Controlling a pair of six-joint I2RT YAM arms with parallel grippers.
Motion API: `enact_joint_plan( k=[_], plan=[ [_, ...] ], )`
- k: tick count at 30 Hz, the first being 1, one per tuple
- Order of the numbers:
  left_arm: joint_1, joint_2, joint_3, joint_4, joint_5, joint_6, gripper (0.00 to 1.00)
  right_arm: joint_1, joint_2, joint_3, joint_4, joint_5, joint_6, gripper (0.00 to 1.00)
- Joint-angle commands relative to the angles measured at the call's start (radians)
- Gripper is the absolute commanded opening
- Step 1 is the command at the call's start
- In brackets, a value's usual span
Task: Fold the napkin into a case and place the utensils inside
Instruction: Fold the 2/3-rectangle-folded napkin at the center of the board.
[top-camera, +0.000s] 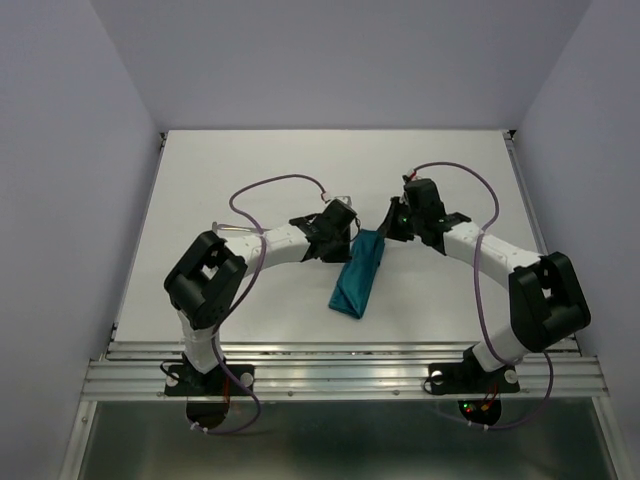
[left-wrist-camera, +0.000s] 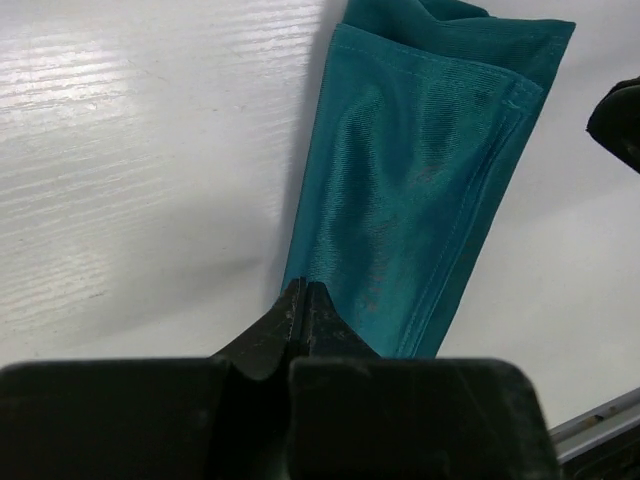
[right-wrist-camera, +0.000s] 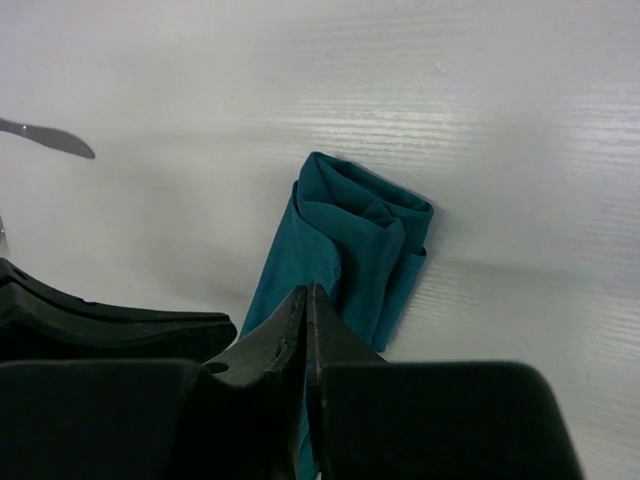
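**Folded napkin lies between two closed grippers**

The teal napkin (top-camera: 357, 280), folded into a narrow case, lies on the white table (top-camera: 250, 160) with its near end toward the arm bases. At its far end the left gripper (left-wrist-camera: 303, 297) and right gripper (right-wrist-camera: 306, 298) flank it. Both have their fingers pressed together, tips right at the cloth. A silver utensil (right-wrist-camera: 48, 138) lies off to the left, apart.

In the right wrist view only the blade of the knife (right-wrist-camera: 45, 137) and a bit of its handle show — the rest is cut off by the left edge. From above, a slim silver utensil (top-camera: 231, 227) beside the left arm (top-camera: 285, 243) is too small to name, one end lost against the arm. The case (left-wrist-camera: 420, 190) runs off the top of the left wrist view, its near end hidden behind the left gripper (left-wrist-camera: 303, 292) — whether those tips pinch cloth cannot be told.
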Motion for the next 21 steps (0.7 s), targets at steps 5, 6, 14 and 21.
enact_joint_plan(
  k=[5, 6, 14, 21],
  plan=[
    [0.021, -0.034, -0.108, 0.128, 0.133, -0.024, 0.0, 0.011, 0.095, 0.05, 0.05, -0.136, -0.021, 0.06],
    [0.019, -0.033, -0.119, 0.14, 0.142, -0.029, 0.0, 0.012, 0.104, 0.053, 0.054, -0.142, -0.022, 0.06],
    [0.019, 0.007, -0.165, 0.208, 0.185, -0.04, 0.0, 0.022, 0.178, 0.083, 0.076, -0.107, -0.025, 0.04],
    [0.021, 0.035, -0.214, 0.252, 0.216, -0.047, 0.0, 0.022, 0.216, 0.11, 0.03, 0.098, -0.008, 0.02]
  ],
)
